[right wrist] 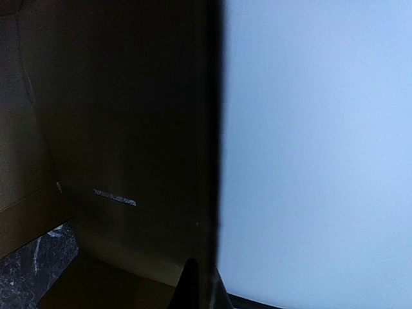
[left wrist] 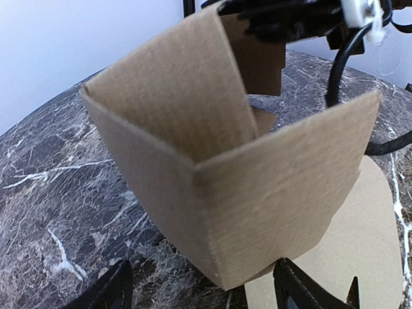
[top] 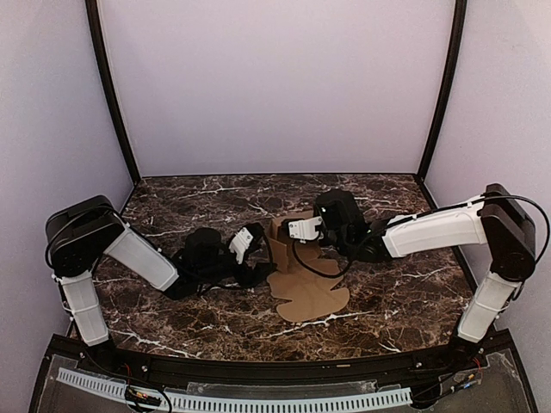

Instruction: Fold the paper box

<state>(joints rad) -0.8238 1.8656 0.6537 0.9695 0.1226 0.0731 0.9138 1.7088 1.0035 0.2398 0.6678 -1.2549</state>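
Observation:
The paper box [top: 303, 291] is brown cardboard at the table's centre, partly folded: some walls stand upright and rounded flaps lie flat toward the front. In the left wrist view a standing corner of the paper box [left wrist: 212, 193] fills the frame. My left gripper [left wrist: 203, 286] is open, its dark fingers [left wrist: 114, 288] spread to either side of that corner's lower edge. From the right, my right gripper [top: 291, 232] reaches in to the top of a wall. In the right wrist view my right gripper [right wrist: 203, 286] is shut on the edge of that dark wall [right wrist: 129, 129].
The dark marble table [top: 189, 202] is enclosed by pale walls with black corner posts [top: 110, 95]. A black cable [left wrist: 338, 71] hangs from the right arm over the box's flat front flaps. Both arms meet at the centre, close together.

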